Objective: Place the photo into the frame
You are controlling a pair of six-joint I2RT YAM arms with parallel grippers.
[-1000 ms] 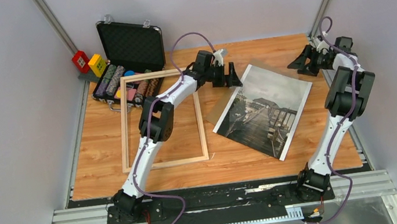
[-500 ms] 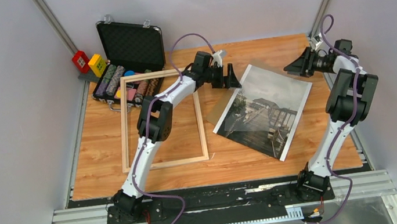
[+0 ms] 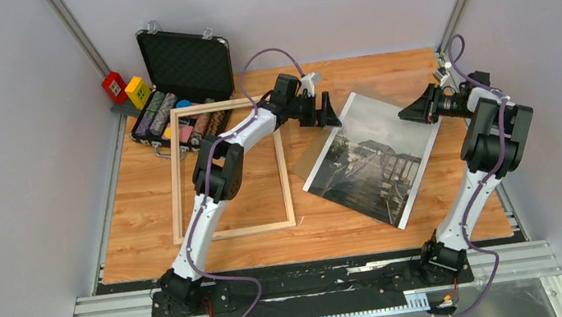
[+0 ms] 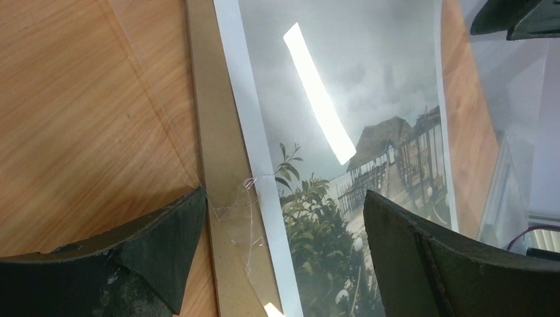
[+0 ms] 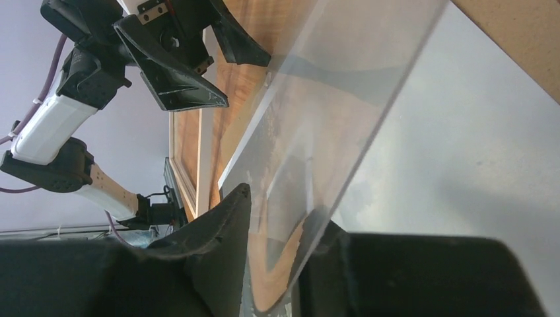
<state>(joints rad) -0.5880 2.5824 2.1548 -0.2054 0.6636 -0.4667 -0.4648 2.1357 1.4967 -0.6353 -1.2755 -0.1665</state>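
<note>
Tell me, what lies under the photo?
A brown backing board peeks out along the white border of the photo; how far it reaches beneath is covered.

The wooden table carried the frame lying flat on its left half, bare wood showing through it. On the right half the photo lay askew, overlapping a brown backing board. An open black case sat at the far left corner
</note>
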